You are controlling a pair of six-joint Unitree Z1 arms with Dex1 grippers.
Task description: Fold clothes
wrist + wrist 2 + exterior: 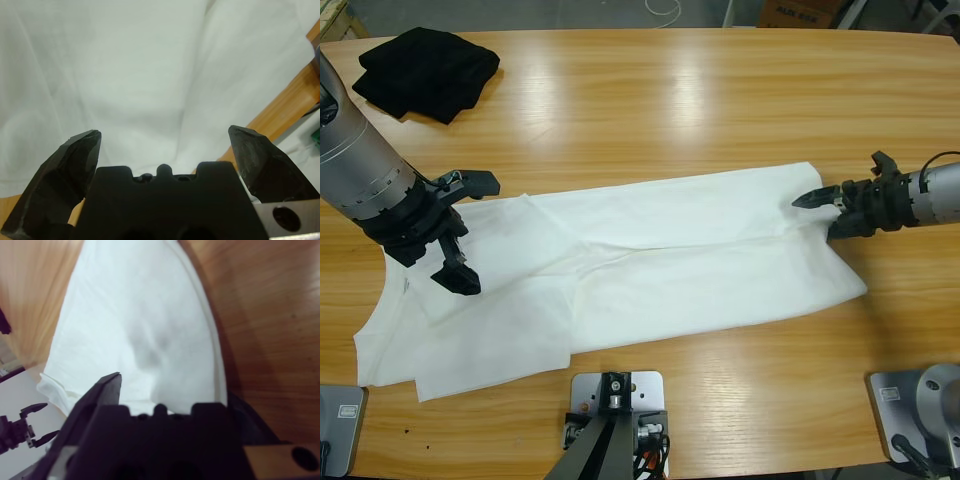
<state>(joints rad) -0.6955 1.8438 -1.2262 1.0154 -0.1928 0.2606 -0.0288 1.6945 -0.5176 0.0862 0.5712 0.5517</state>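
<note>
A white T-shirt (620, 275) lies spread in a long band across the middle of the worktop (670, 90), folded lengthwise, running from the lower left of the frame to the right side. The left end effector (460, 230) hovers over the shirt's left end with its jaws spread wide, gripping nothing. The right end effector (823, 210) sits at the shirt's right edge, jaws parted with cloth between them. A black garment (425, 70) is bunched in the upper left corner, well apart from the shirt.
</note>
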